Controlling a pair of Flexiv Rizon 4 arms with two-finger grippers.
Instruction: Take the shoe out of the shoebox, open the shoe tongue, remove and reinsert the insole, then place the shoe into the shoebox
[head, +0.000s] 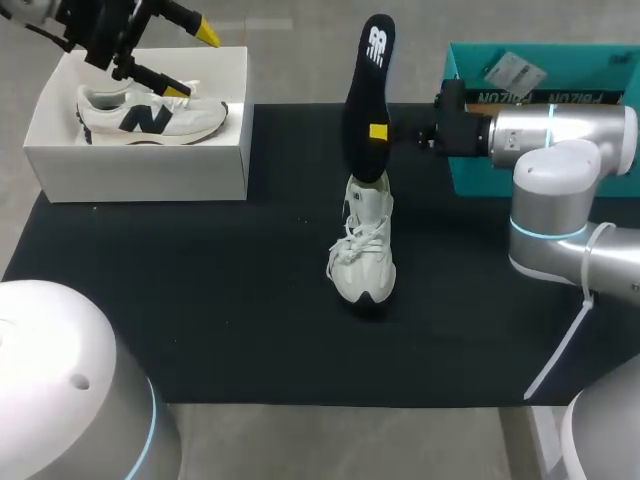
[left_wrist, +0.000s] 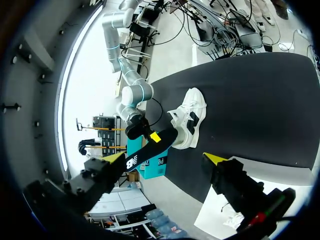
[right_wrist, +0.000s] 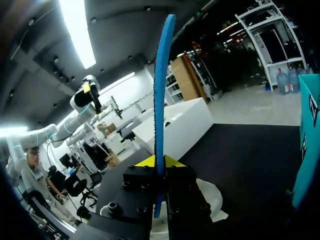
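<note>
The insole (head: 368, 95) covers the heel of the shoe (head: 365, 255); under the right tool (right_wrist: 159, 161) that shoe shows only partly.

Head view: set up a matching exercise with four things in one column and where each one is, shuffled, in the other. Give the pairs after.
Things
1. insole
2. shoe with laces facing up
3. shoe with the dark side logo
4. left hand

Places
A. inside the white shoebox
B. gripped upright in the right hand
C. open, over the white shoebox
D. on the black mat

Pairs: 1-B, 2-D, 3-A, 4-C
</note>
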